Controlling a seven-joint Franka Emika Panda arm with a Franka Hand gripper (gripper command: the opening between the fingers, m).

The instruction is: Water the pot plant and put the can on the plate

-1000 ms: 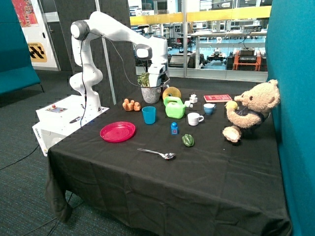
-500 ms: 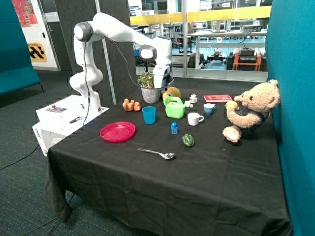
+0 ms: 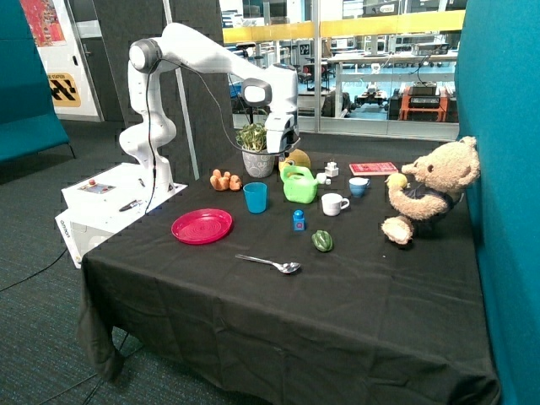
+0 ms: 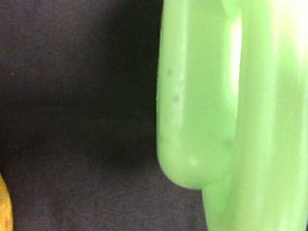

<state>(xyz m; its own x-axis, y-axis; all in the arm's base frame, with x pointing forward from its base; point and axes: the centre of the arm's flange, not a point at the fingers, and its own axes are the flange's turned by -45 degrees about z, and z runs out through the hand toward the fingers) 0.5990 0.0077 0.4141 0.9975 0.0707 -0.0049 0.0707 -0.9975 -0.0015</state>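
The green watering can (image 3: pixel 299 185) stands on the black tablecloth between the blue cup and the white cup. It fills the wrist view (image 4: pixel 216 115) very close up. The pot plant (image 3: pixel 256 152) stands just behind it in its grey speckled pot. The pink-red plate (image 3: pixel 202 226) lies bare near the table edge on the robot-base side. My gripper (image 3: pixel 284 157) hangs low between the pot plant and the can, just above the can's top. It holds nothing that I can see.
Near the can are a blue cup (image 3: pixel 255 197), a white cup (image 3: pixel 334 203), a small blue bottle (image 3: pixel 298 220), a green pepper (image 3: pixel 321 241) and a yellow plush (image 3: pixel 297 159). A spoon (image 3: pixel 270 263) lies in front. A teddy bear (image 3: pixel 430 190) sits at the far side.
The arm has swung from over the pot plant toward the watering can and come lower. Nothing on the table has moved.
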